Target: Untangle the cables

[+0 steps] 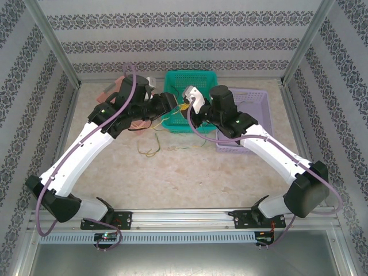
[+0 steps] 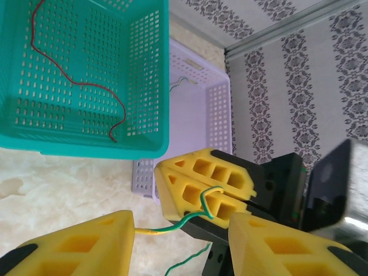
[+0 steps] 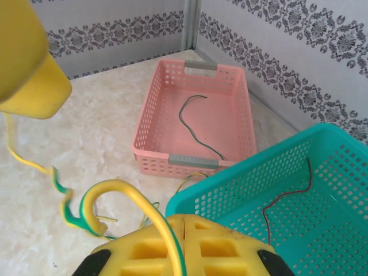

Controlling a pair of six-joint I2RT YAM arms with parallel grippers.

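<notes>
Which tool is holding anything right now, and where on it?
Right tool is shut on the yellow-green wire, pinching it at a looped bend. Left tool stands open, gripping nothing; that wire merely runs up to it.

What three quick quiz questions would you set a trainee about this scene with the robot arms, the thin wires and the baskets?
1. True or false: the red cable lies in the pink basket.
2. Which cable is the right gripper shut on? A) the red cable B) the yellow-green cable C) a blue one
3. In a few words: what lies inside the pink basket?

Key
1. False: it lies in the teal basket.
2. B.
3. A single dark cable.
</notes>
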